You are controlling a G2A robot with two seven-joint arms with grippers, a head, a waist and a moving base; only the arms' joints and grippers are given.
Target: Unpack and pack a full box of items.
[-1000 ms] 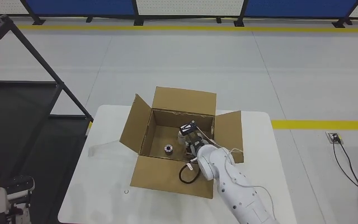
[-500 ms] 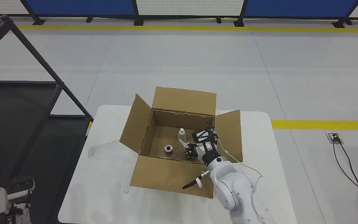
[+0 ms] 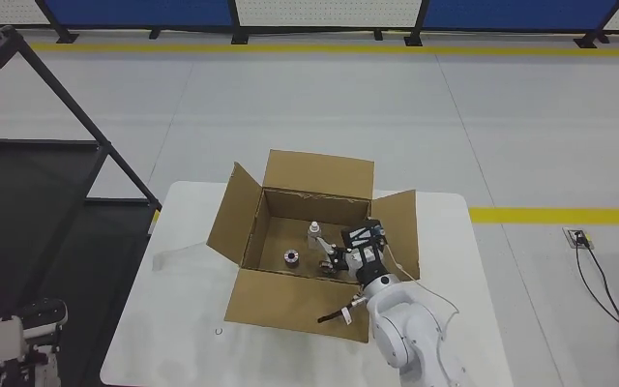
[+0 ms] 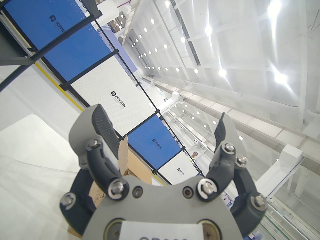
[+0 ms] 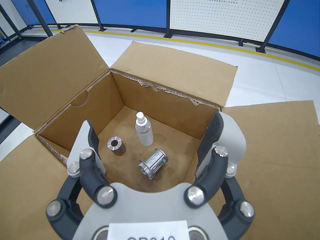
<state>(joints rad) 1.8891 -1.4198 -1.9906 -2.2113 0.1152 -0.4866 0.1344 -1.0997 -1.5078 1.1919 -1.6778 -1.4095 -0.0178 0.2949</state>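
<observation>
Cardboard box (image 3: 290, 305) is sitting open on the white table (image 3: 184, 319), with all four flaps folded outward. Three items are resting on its floor. A white spray bottle (image 5: 143, 132) is standing upright toward the far wall. A short metal cylinder (image 5: 116, 146) with a hole in its top is standing to the left of the bottle, apart from it. A ribbed metal part (image 5: 153, 163) is lying on its side nearer than the bottle, close to it but not touching.

The right gripper (image 5: 153, 123) is hovering above the box's right half, looking down into it. Its claw is released, with the fingers spread wide and nothing between them, and it is touching none of the three items. The left gripper (image 4: 162, 116) is hanging off to the left of the box, pointing up toward the ceiling. It is likewise released and carrying nothing.

As for progress, the box is holding only these three things, with plenty of bare floor around them, so it is reading as partly filled rather than full. Whether it is being emptied or refilled cannot be told from this moment. If unpacking is under way, three lifts are remaining before repacking begins. The ribbed part, lying nearest below the open claw, is looking like the item just let go.
</observation>
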